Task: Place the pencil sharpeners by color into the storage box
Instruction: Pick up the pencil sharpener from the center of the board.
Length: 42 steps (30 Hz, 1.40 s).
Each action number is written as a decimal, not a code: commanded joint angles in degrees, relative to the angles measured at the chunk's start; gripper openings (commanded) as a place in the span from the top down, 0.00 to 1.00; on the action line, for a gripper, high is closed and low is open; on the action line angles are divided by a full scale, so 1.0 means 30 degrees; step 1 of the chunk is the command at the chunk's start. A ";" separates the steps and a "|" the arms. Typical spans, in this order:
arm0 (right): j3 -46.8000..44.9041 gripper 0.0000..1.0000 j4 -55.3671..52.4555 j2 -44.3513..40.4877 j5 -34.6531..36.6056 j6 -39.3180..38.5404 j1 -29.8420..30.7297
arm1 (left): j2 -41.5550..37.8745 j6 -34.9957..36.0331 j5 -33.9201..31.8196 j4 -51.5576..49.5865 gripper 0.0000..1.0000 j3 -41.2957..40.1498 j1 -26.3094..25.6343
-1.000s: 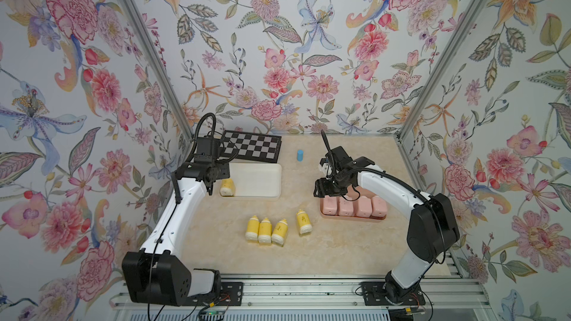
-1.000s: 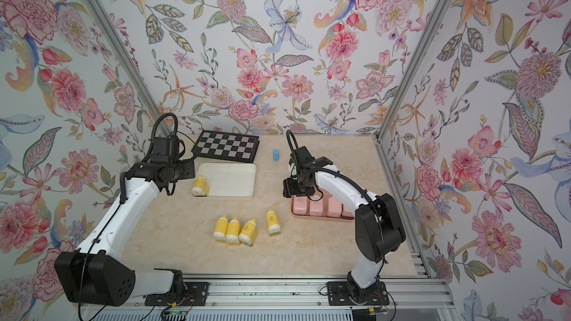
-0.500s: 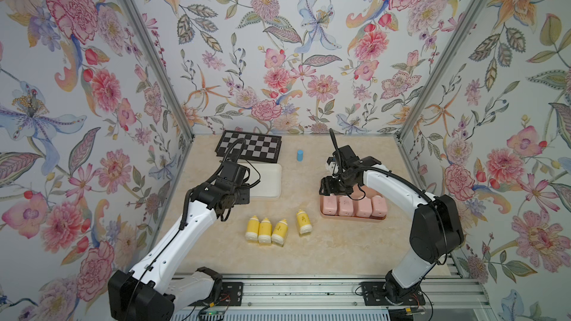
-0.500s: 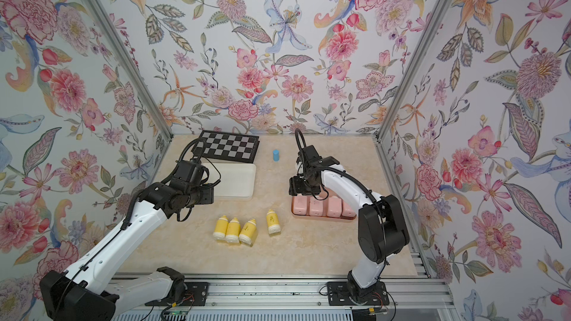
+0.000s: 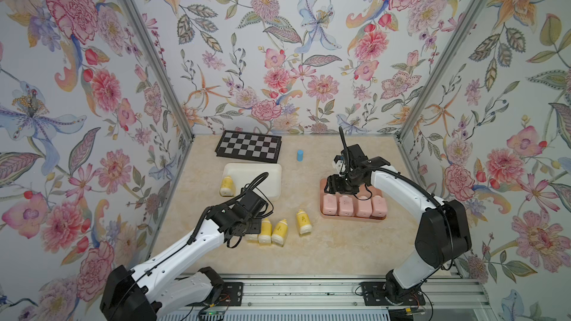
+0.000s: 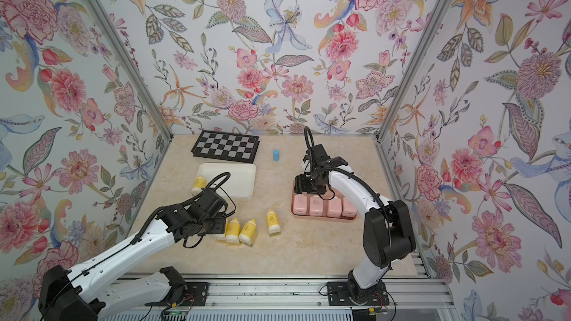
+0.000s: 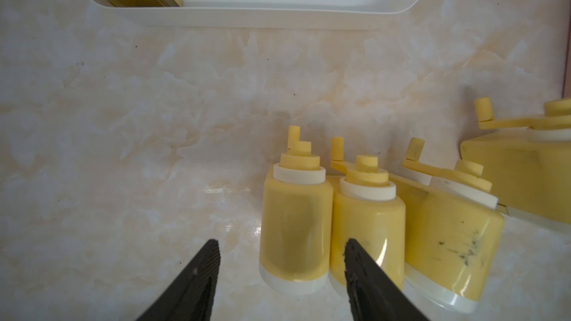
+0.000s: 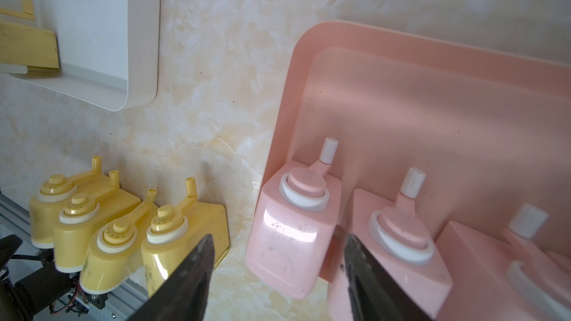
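Four yellow pencil sharpeners lie in a row near the table front; in both top views three show (image 5: 279,229) (image 6: 248,231) and my left wrist covers most of the leftmost. My left gripper (image 7: 281,246) hangs open just above that leftmost one (image 7: 293,211), not touching. A fifth yellow sharpener (image 5: 227,186) lies in the white storage box (image 5: 262,177). Four pink sharpeners (image 5: 346,206) stand in a row in the pink storage box (image 8: 432,93). My right gripper (image 8: 278,239) is open above the leftmost pink one (image 8: 290,229), holding nothing.
A blue cylinder (image 5: 299,155) stands at the back middle of the table. A black and grey checkerboard (image 5: 248,146) lies against the back wall, just behind the white box. Flowered walls close in the left, back and right.
My left arm has swung from the white box, leaving a yellow sharpener there, down to the front row of yellow ones. The right gripper has barely shifted over the pink box.
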 commanded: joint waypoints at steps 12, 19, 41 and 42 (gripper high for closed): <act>-0.0591 0.32 -0.0028 -0.0689 -0.0438 -0.0533 -0.0195 | 0.0768 -0.0948 0.0574 0.0753 0.34 -0.1020 -0.0451; -0.0812 0.32 -0.0030 -0.0765 -0.0477 -0.0627 -0.0292 | 0.1141 -0.0951 0.0539 0.0955 0.35 -0.1276 -0.0451; -0.1063 0.32 0.0088 -0.0529 -0.0633 -0.0862 -0.0265 | 0.2248 -0.0389 0.0571 0.2082 0.52 -0.2038 0.0528; -0.1101 0.32 0.0140 -0.0565 -0.0624 -0.0861 -0.0264 | 0.2299 -0.0336 0.0524 0.2060 0.53 -0.1967 0.0550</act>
